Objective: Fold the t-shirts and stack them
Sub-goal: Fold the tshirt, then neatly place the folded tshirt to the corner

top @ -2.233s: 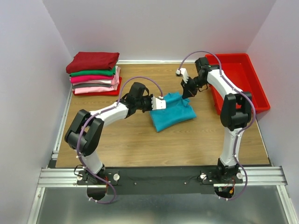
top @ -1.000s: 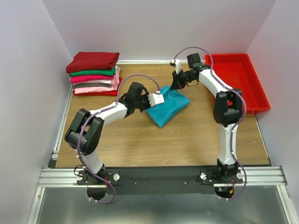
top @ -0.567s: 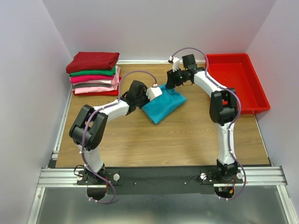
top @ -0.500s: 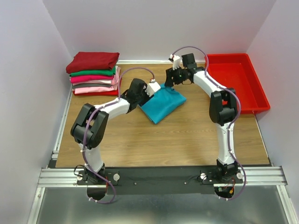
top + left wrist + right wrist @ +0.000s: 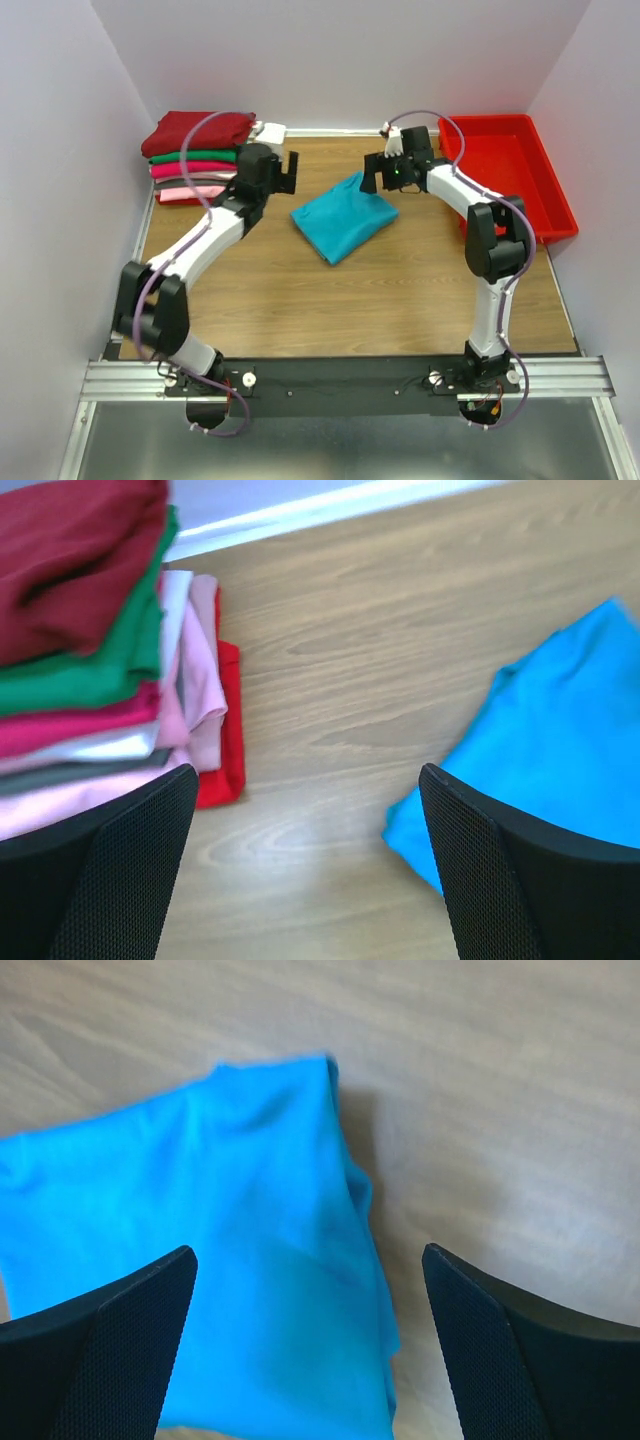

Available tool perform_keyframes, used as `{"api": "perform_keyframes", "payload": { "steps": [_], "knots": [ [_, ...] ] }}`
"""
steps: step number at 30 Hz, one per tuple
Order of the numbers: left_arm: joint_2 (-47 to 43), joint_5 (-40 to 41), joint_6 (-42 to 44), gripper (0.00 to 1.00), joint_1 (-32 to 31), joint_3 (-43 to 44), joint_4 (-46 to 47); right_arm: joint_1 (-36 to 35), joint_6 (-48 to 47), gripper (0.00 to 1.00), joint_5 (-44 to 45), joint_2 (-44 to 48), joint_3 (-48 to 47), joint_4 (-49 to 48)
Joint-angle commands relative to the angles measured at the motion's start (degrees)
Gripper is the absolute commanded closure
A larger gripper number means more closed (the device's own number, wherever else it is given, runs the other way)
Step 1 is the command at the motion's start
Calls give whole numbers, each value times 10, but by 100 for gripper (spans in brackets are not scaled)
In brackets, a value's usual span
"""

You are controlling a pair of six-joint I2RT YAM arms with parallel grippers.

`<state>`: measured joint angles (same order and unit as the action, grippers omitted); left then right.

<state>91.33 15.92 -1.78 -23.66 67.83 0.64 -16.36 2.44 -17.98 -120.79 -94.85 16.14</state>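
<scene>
Left end effector (image 5: 307, 780) withdrawn, gaping; teal t-shirt (image 5: 343, 213) lying near it

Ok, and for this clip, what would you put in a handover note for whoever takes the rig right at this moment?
Left gripper: open, empty, above the table between the stack and the teal t-shirt.
Right gripper: open, empty, over the teal t-shirt's far edge.
Teal t-shirt: folded, lying mid-table, apart from the stack.
Stack: folded shirts in the far left corner, dark red on top.
Done: the teal one looks folded.
Left: carry it onto the stack.
</scene>
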Motion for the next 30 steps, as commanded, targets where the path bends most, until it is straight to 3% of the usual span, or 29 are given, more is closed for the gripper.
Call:
{"api": "perform_keyframes", "payload": {
  "steps": [1,4,7,9,13,17,20,22,27,30],
  "knots": [
    [-90,-129,-141,2,44,-64,-39,9,13,0,-59,18,68,2],
    [-149,-243,-197,2,63,-155,-10,23,20,3,-68,6,70,3],
    [-189,-327,-263,12,63,-257,73,33,23,20,-88,-16,68,4],
    [-192,-353,-289,16,63,-275,94,33,15,27,-92,-24,67,3],
    [-195,-376,-307,18,41,-313,123,33,-1,27,-54,-42,58,3],
    [-170,-368,-350,18,17,-325,153,34,18,31,-78,-78,30,6],
    [-130,-345,-396,17,13,-339,189,34,26,45,-117,-90,30,11],
    [-90,-332,-429,16,13,-337,208,34,30,63,-140,-91,47,11],
    [-17,-294,-460,16,12,-297,210,40,43,93,-159,-67,83,12],
    [42,-281,-464,15,12,-271,207,52,59,100,-153,-63,94,13]
  ]
}}
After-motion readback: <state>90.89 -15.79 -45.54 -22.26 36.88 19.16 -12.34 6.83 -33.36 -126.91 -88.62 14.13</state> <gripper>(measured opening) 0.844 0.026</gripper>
